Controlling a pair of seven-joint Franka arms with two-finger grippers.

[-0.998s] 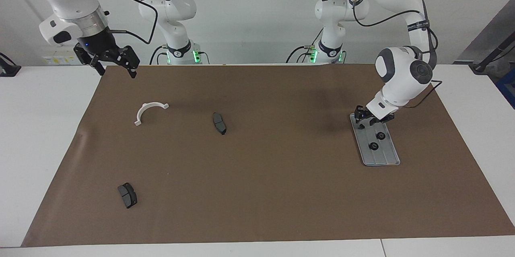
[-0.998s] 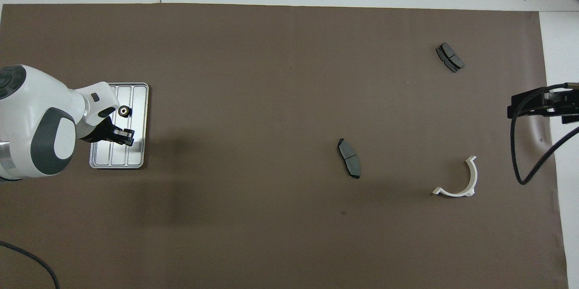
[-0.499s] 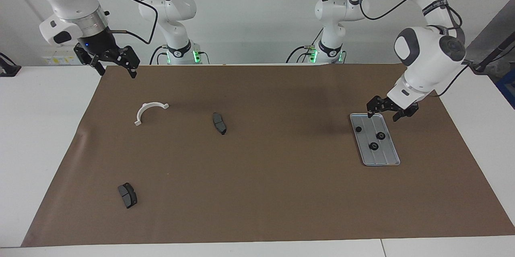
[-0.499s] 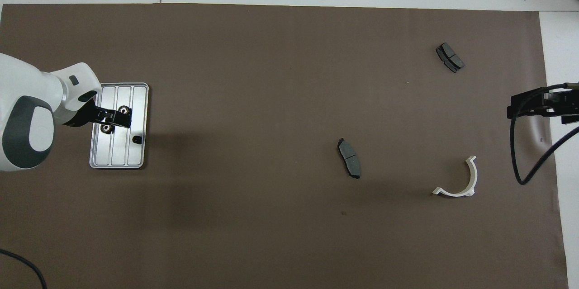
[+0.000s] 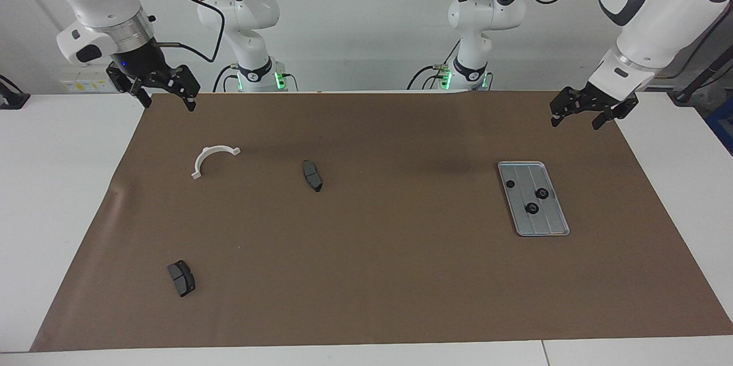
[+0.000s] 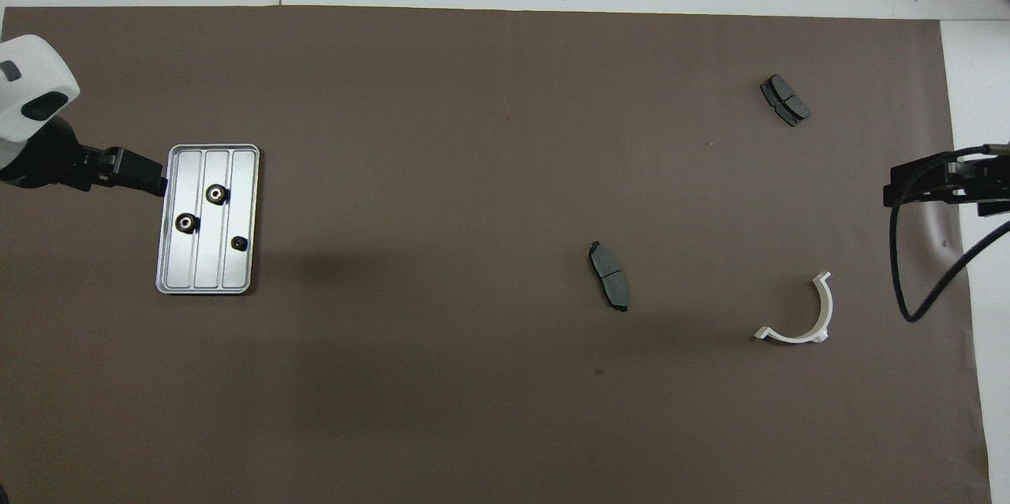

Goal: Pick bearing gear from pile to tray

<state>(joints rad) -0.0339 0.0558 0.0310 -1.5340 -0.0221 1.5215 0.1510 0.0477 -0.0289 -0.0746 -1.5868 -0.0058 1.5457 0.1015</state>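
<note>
The silver ridged tray point(image 5: 545, 223) point(image 6: 207, 271) lies on the brown mat toward the left arm's end. Three black bearing gears rest in it: one point(image 5: 510, 184) point(image 6: 239, 243) nearest the robots, then a second point(image 5: 541, 193) point(image 6: 185, 223) and a third point(image 5: 532, 208) point(image 6: 217, 193). My left gripper point(image 5: 574, 122) point(image 6: 154, 177) hangs open and empty, raised over the mat beside the tray and clear of it. My right gripper point(image 5: 166, 103) point(image 6: 939, 188) waits open and empty over the mat's edge at the right arm's end. What is left of the pile holds no gear.
A white half-ring bracket point(image 5: 213, 158) point(image 6: 797, 315) lies near the right gripper. One dark brake pad point(image 5: 312, 176) point(image 6: 608, 275) sits mid-mat. Another brake pad point(image 5: 181, 278) point(image 6: 783, 100) lies farther from the robots, toward the right arm's end.
The left gripper opened over the tray, leaving a third gear in it, then rose and pulled back off the tray. The right arm stayed still.
</note>
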